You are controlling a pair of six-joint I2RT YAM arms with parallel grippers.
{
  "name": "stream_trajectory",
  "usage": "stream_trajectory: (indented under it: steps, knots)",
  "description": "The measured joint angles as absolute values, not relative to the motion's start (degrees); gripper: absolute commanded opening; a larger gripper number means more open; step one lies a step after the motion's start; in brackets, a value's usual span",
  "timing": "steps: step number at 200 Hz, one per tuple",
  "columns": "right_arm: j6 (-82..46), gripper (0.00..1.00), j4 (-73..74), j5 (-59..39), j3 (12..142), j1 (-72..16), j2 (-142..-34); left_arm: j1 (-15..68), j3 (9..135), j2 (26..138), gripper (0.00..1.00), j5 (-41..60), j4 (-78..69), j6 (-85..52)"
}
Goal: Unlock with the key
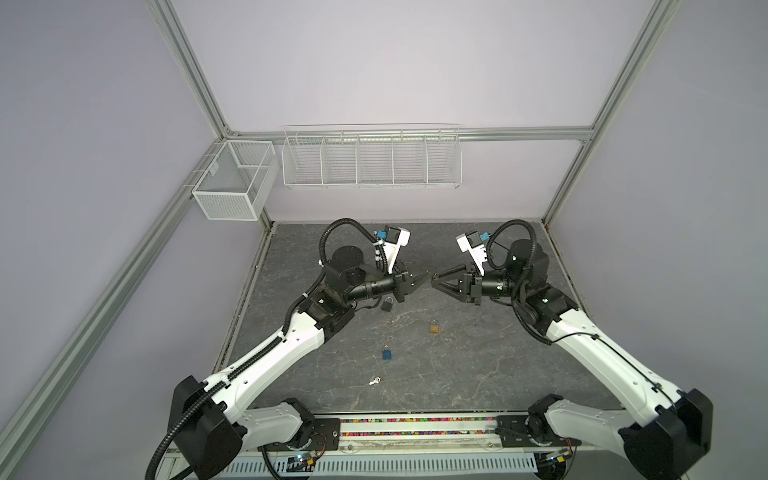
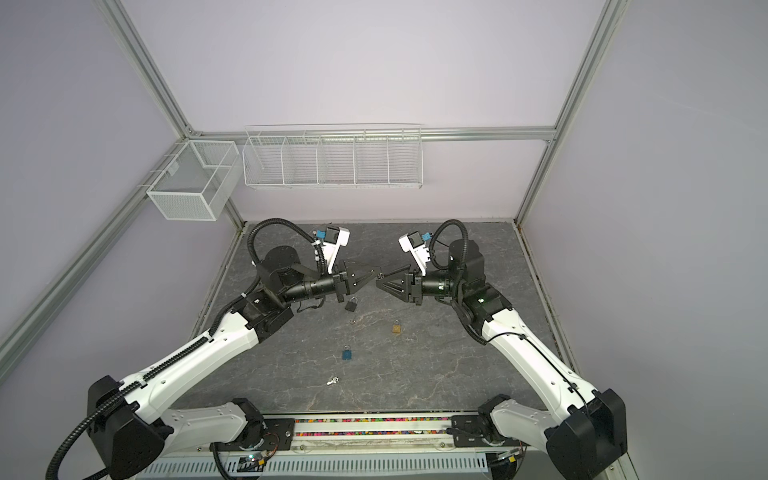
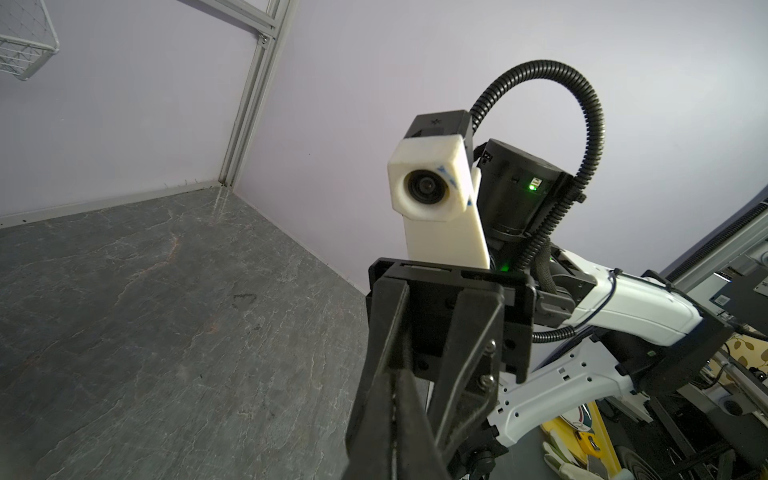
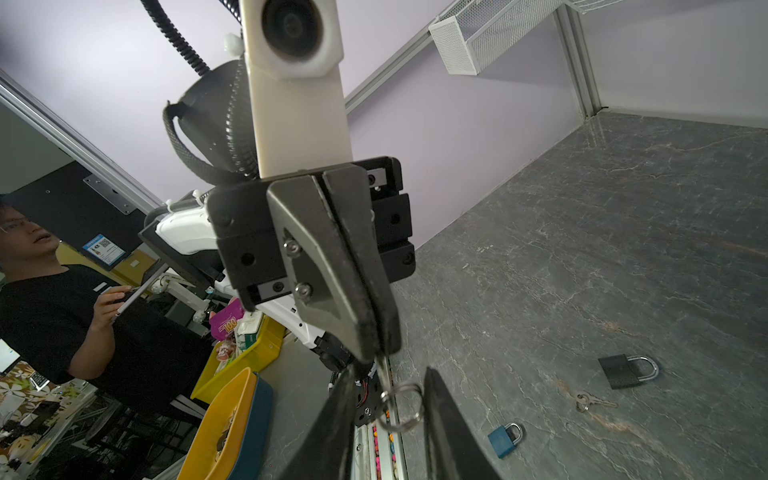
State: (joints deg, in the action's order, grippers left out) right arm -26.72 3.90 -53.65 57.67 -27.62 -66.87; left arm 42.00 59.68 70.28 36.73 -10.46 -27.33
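Note:
In both top views my left gripper hangs above the middle of the table, shut on a small silver key. The key's ring dangles from it. My right gripper faces the left one tip to tip, open, with the ring in the gap between its fingers. In the left wrist view my left gripper shows pressed together and the key is hidden. A black padlock lies on the table below the left gripper.
A gold padlock and a blue padlock lie on the grey table. Loose keys lie near the front, others beside the black padlock. Wire baskets hang on the back wall.

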Motion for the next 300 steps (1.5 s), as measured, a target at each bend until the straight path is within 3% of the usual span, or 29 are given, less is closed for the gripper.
stream_trajectory:
  steps: [141,203,300]
  knots:
    - [-24.73,0.20,1.56,-53.87,58.41,-27.14,-65.65,42.00,59.68,70.28,0.00,37.80,-10.66,-27.38]
    - [-24.51,0.30,1.41,-54.11,59.07,-27.09,-65.69,42.00,59.70,70.61,0.00,38.89,-12.16,-28.40]
    - [-24.91,0.21,2.42,-55.16,59.48,-27.09,-66.28,42.00,59.70,71.00,0.00,39.53,-13.21,-29.10]
